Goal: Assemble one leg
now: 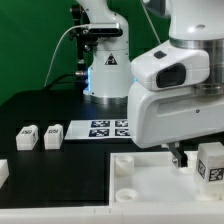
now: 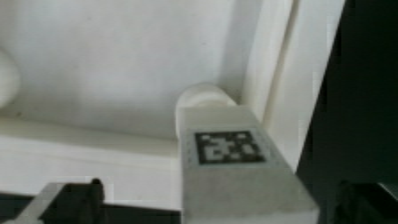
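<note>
The arm's housing (image 1: 170, 70) looks like smooth white plastic with a soft gloss. The surface (image 1: 50, 105) is black and matt. The leg (image 2: 222, 150) is smooth white plastic with a dull sheen; its tag (image 2: 226, 146) is matt black-and-white print, possibly a paper sticker, though the wrist view is blurred. The panel (image 1: 150, 188) is smooth, white and faintly shiny. The marker board (image 1: 108, 128) is flat, matt white.

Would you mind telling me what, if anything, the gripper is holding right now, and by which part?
Nothing seems held: the leg lies between the open jaws of the gripper, but the visible finger stands clear of it.
</note>
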Controlling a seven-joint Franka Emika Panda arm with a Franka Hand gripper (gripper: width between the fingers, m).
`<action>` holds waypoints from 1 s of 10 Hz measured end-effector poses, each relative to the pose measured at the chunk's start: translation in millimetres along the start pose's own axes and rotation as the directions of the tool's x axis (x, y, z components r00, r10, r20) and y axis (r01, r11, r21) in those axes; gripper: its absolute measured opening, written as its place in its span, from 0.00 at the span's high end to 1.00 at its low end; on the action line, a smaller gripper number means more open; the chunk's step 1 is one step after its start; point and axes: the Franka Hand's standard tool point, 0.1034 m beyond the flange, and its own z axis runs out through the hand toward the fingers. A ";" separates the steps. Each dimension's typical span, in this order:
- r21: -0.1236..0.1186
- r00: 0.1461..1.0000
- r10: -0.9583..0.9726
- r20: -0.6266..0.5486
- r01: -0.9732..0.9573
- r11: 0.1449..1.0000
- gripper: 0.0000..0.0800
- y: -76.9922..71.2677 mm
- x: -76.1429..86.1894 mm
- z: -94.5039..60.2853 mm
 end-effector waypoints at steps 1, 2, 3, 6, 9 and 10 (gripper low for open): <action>0.000 1.000 -0.004 0.000 0.004 1.000 0.19 0.3 -0.1 0.0; 0.000 1.000 -0.004 0.001 0.004 1.000 0.35 0.3 -0.2 0.2; 0.000 1.000 -0.004 0.001 0.004 1.000 0.52 0.3 -0.2 0.2; 0.000 1.000 0.018 0.000 -0.018 1.000 0.64 0.4 -0.2 0.2; 0.038 0.975 0.211 -0.071 -0.209 0.977 0.64 1.9 -3.4 0.2; 0.080 0.915 0.397 -0.078 -0.391 0.917 0.64 1.7 -4.2 0.5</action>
